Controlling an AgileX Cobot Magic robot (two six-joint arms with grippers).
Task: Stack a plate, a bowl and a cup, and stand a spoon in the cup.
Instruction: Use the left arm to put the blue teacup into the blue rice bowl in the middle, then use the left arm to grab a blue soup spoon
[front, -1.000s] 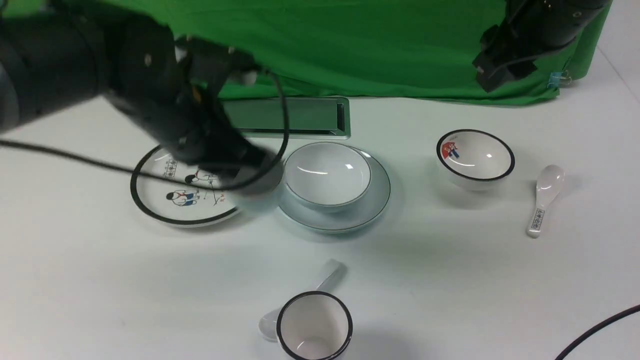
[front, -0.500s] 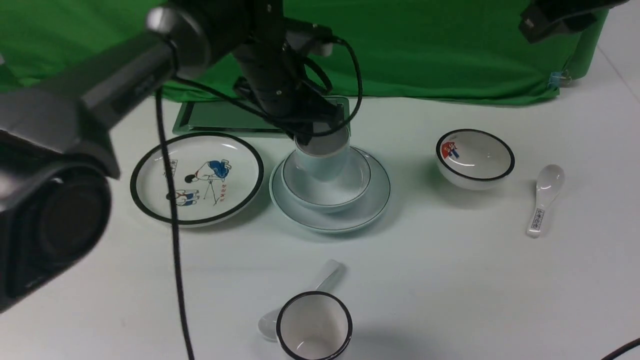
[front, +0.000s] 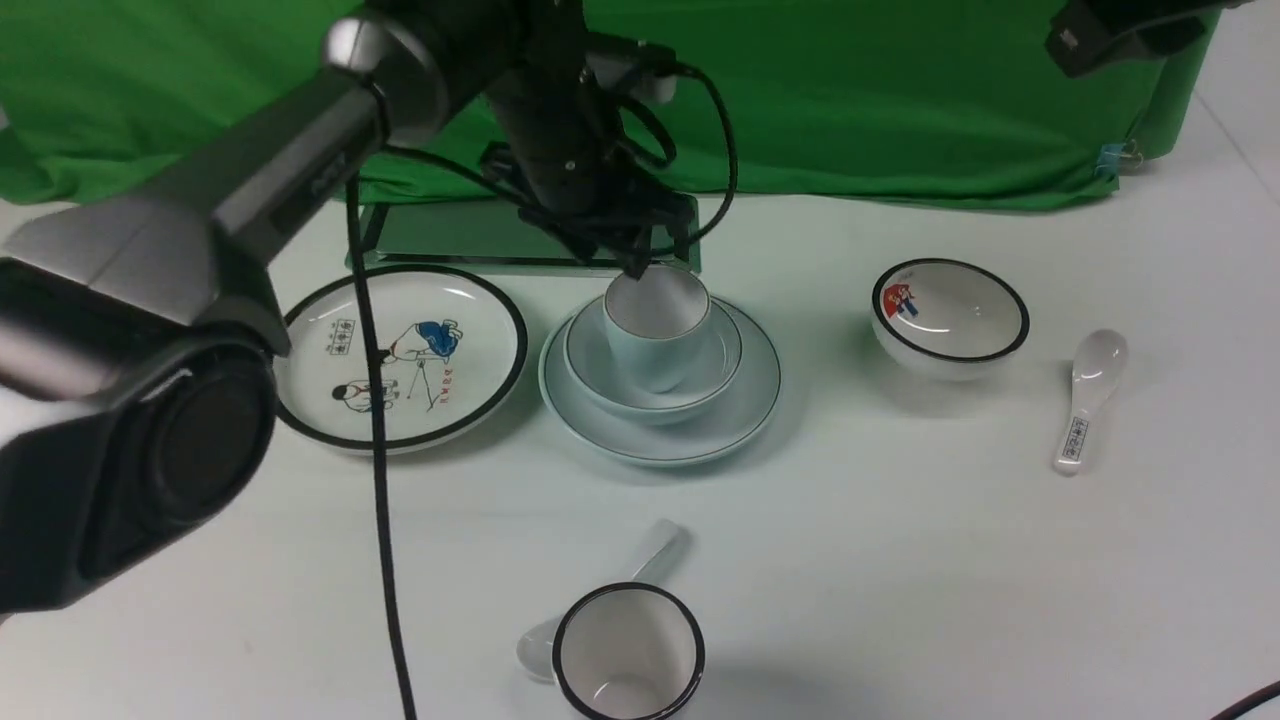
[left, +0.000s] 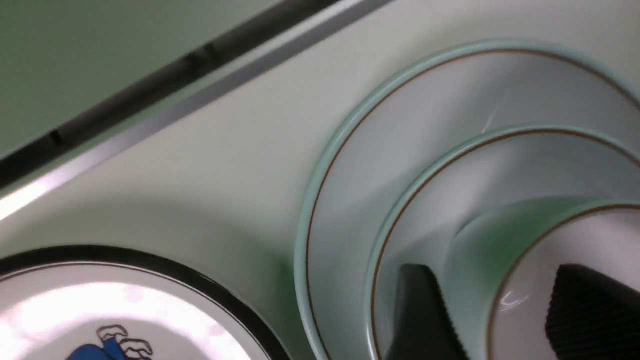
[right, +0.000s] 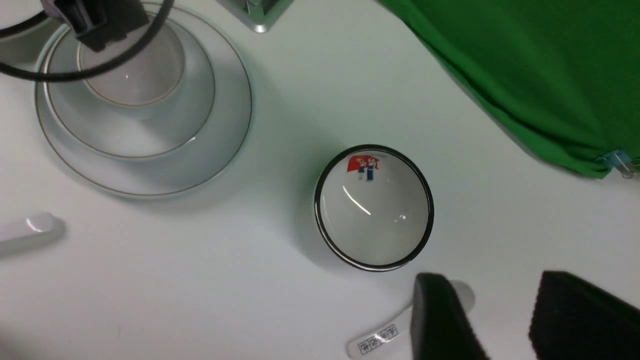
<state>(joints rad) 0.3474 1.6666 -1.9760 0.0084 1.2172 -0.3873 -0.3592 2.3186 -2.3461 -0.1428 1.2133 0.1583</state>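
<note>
1. Blue-white plate (front: 745, 400), plain, thin dark rim line. It lies flat on the white table (front: 900, 560), centre of the scene, just right of the cartoon plate (front: 470, 330).
2. Bowl (front: 718, 358), same pale glaze, wide and shallow. It sits on the plate, inside its rim.
3. Cup (front: 655, 345), pale blue outside, white inside, no handle. It stands mouth up in the bowl.
4. Spoon (front: 652, 553), plain white ceramic. It lies on the table near the front, well apart from the stack. Its handle points to the far right, and its scoop end is partly hidden behind the black-rimmed cup (front: 628, 655).
5. Left gripper (left: 492, 280) is at the cup's far rim. One finger (left: 420, 310) is outside the wall and the other inside. The jaws are parted, and the wrist view shows a gap between the inner pad and the rim, so the cup is released.
6. Right gripper (right: 500, 325) is raised at the far right. Its jaws are spread with nothing between them, above the printed spoon (right: 375, 340).
7. Black-rimmed bowl (front: 960, 320), with a red-blue picture inside, stands right of the stack. The printed spoon lies just right of it.
8. Cartoon plate, thick black rim, carries nothing.
9. Green cloth (front: 850, 100) covers the far edge. A metal-framed panel (front: 450, 235) lies flat in front of it, behind the two plates.
</note>
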